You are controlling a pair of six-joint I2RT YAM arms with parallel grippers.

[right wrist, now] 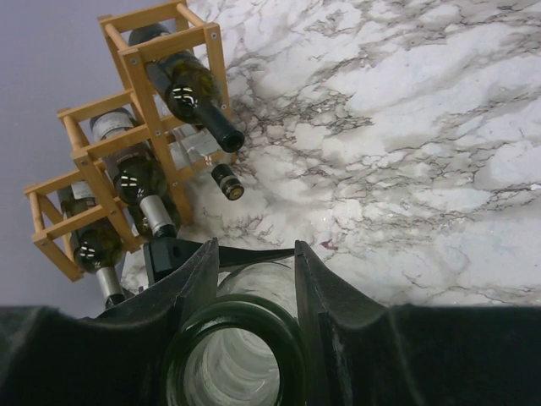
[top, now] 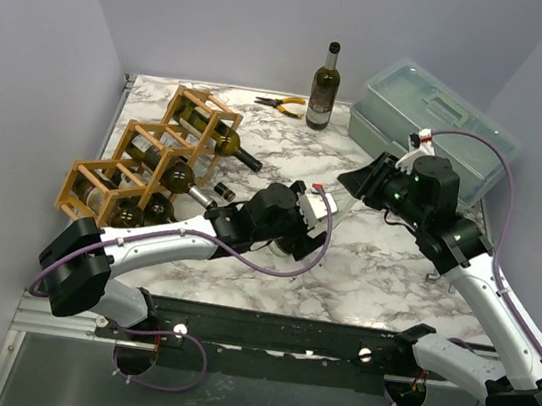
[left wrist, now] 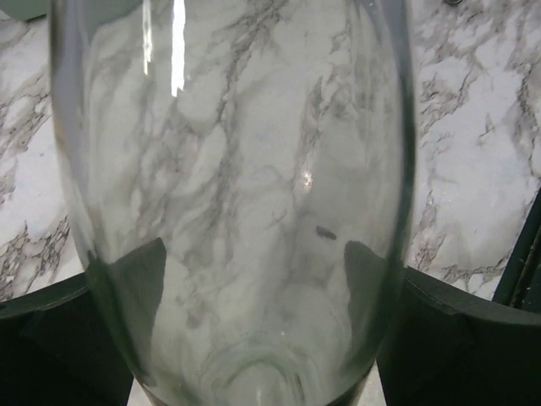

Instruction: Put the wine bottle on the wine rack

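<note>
- The clear wine bottle [top: 339, 205] [left wrist: 237, 211] [right wrist: 241, 283] is tilted between my two pincers, over the middle of the marble table [top: 383, 269]. It is to the right of the wine rack [top: 140, 127] [right wrist: 127, 63] and apart from it.
- My left pincer [top: 305, 213] [left wrist: 254, 279] is closing on the bottle's glass body, one black finger on each side, both showing through the glass.
- My right pincer [top: 355, 180] [right wrist: 254, 271] pinches the bottle's other end. Its fingers press the glass on both sides, and the round greenish rim sits right under my wrist camera.
- The rack stands at the table's left edge, its stepped wooden cells already holding dark bottles [top: 221, 139] [right wrist: 190, 89], necks pointing towards the table's middle.
- At the back, a dark wine bottle [top: 326, 79] stands upright, with yellow-handled pliers [top: 283, 106] just to its left.
- A pale green toolbox [top: 429, 119] sits in the back right corner, behind my right arm.
</note>
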